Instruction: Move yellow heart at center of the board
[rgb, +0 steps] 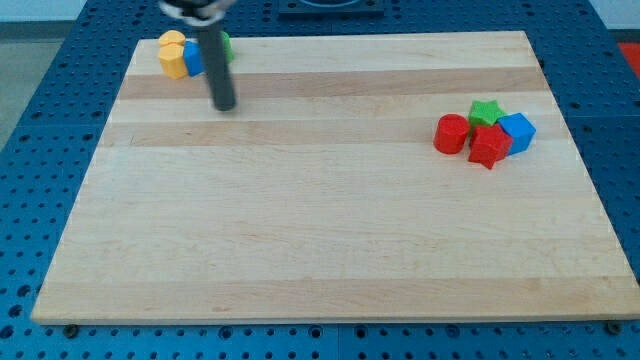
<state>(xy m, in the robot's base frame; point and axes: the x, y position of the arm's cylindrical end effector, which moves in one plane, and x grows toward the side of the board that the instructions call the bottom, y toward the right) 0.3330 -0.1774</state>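
Two yellow blocks sit at the view's top left corner of the board: an upper one (172, 40) and a lower one (174, 61); I cannot tell which is the heart. A blue block (193, 57) touches them on the right, and a green block (226, 44) peeks out behind the rod. My tip (225, 106) is moving low over the board just below and right of this cluster, apart from the blocks.
At the view's right a second cluster holds a red cylinder (451, 133), a green star (485, 110), a red star (489, 145) and a blue block (518, 131). The wooden board (320, 230) lies on a blue perforated table.
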